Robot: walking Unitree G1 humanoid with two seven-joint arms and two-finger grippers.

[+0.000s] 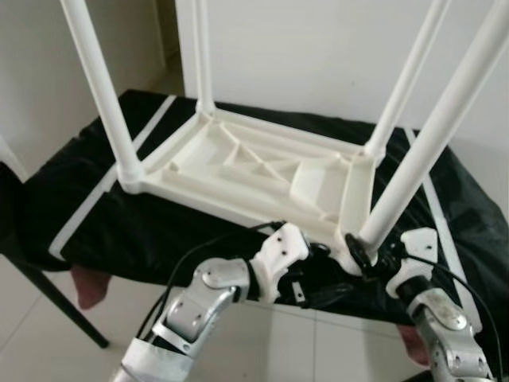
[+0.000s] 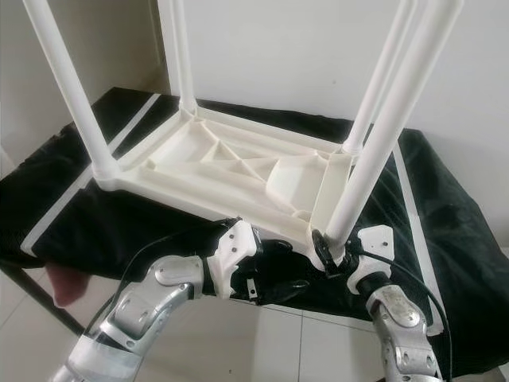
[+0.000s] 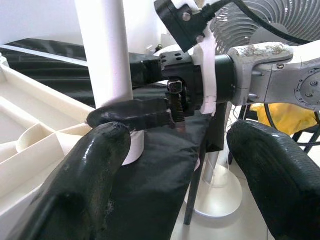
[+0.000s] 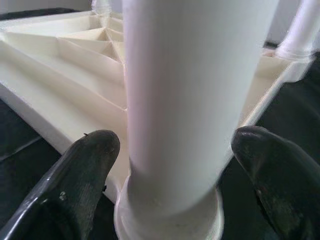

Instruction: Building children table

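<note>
A white plastic children's table point(image 1: 262, 171) lies upside down on a black-covered bench point(image 1: 95, 207), its four white legs pointing up. My right gripper point(image 1: 362, 259) is at the near right corner, open around the base of the near right leg point(image 1: 429, 151). In the right wrist view its fingers point(image 4: 95, 155) sit on both sides of that leg point(image 4: 180, 90). My left gripper point(image 2: 290, 270) hovers open at the bench's front edge, just left of that corner, with nothing between its fingers point(image 3: 95, 165). The left wrist view looks at the right gripper point(image 3: 112, 95) open around the leg.
The black cover carries white stripes point(image 1: 103, 187) and hangs over the front edge. A white wall stands close behind. A pedestal fan point(image 3: 265, 25) and something yellow point(image 3: 280, 112) are off to the right. Pale tiled floor point(image 1: 71, 350) and a dark bench leg point(image 1: 60, 306) lie below.
</note>
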